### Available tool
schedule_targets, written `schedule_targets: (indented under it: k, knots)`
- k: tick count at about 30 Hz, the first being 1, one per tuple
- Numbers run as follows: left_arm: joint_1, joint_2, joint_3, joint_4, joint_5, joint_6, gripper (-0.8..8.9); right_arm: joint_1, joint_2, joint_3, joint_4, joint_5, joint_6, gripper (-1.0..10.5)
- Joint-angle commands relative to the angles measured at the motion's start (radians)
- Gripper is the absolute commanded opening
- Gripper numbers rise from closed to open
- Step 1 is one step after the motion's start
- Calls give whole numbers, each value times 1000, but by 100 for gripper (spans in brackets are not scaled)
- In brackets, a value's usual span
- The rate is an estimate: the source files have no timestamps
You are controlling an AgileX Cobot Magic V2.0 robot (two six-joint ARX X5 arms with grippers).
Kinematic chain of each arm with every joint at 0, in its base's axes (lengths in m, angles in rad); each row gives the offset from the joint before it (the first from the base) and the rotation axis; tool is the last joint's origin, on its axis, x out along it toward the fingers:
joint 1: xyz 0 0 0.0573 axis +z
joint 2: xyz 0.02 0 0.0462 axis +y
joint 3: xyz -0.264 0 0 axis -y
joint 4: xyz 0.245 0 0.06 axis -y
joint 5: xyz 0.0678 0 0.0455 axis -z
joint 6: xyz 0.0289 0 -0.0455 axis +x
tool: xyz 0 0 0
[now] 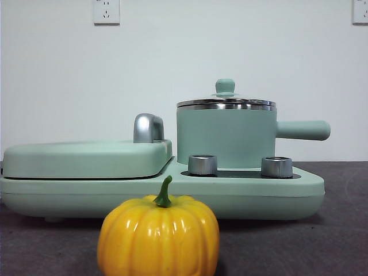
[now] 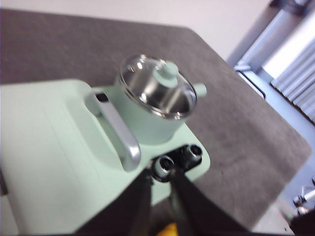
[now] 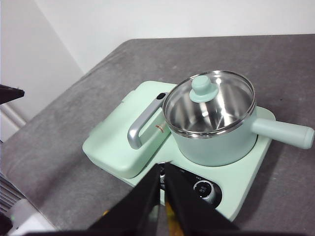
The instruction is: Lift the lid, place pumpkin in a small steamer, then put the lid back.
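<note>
A glossy yellow-orange ribbed pumpkin (image 1: pixel 158 236) sits bottom centre on the grey tabletop (image 1: pixel 339 230). Behind it, the clear glass lid (image 1: pixel 225 101) covers the mint-green steamer pot (image 1: pixel 225 138), centre right. Both grippers' jaws look clenched, empty.

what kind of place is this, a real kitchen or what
Probably a lab or test bench, not a kitchen: a mint-green cooker with a lidded pot sits on a grey cloth-covered table before a bare white wall with sockets, and the pumpkin is a glossy toy.
</note>
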Motion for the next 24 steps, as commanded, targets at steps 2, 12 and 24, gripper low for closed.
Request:
schedule_targets:
  k: [2,12,24]
  knots:
    - [-19,24,19,18,8,31,280,3,8,14,6,-3,-37,137]
    - [-88,167,23,163,8,23,471,3,8,14,6,-3,-35,449]
    - [-277,618,339,191,-81,163,469,3,8,14,6,-3,-35,449]
